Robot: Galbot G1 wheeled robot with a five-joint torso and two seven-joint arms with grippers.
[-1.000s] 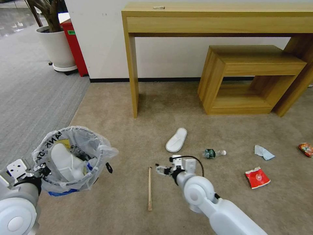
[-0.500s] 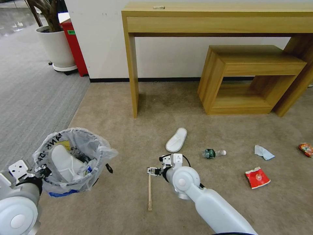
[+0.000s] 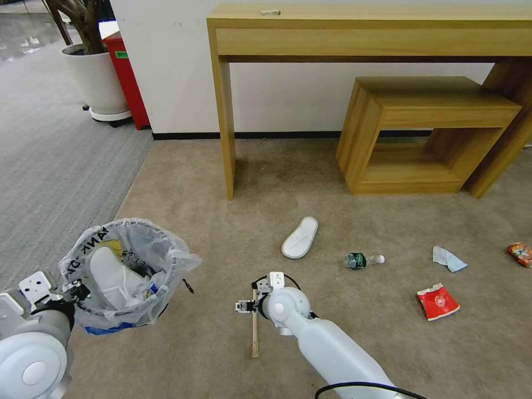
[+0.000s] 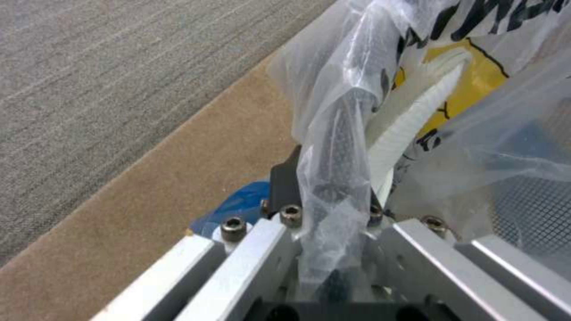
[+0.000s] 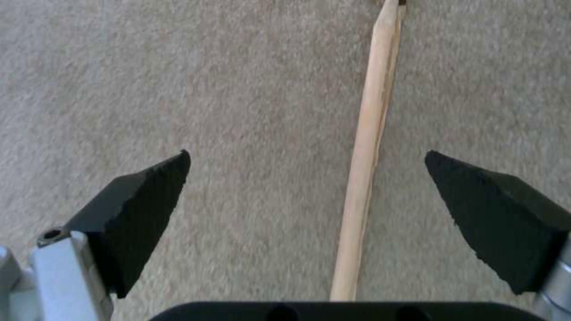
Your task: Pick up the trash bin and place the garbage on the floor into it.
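My left gripper (image 3: 75,291) is shut on the rim of the trash bin (image 3: 127,310) and holds it above the floor (image 3: 210,210) at the lower left. In the left wrist view the fingers (image 4: 285,178) pinch the rim and the bag. A white slipper (image 3: 111,274) lies inside the bin. My right gripper (image 3: 246,306) hangs open just over the wooden stick (image 3: 255,335). The stick (image 5: 366,169) runs between the black fingers (image 5: 149,200), nearer one of them. More garbage lies on the floor: a slipper (image 3: 300,237), a bottle (image 3: 361,260), a tissue (image 3: 448,259), a red wrapper (image 3: 438,302).
A wooden console table (image 3: 366,33) and a low wooden bench (image 3: 426,133) stand against the far wall. A potted plant (image 3: 97,77) and a red box (image 3: 127,77) are at the back left. Grey ribbed carpet (image 3: 50,160) lies to the left. An orange packet (image 3: 521,253) lies at the right edge.
My right gripper has moved left and back toward me, from beside the stick's far end to over the stick. The left gripper and bin have hardly moved.
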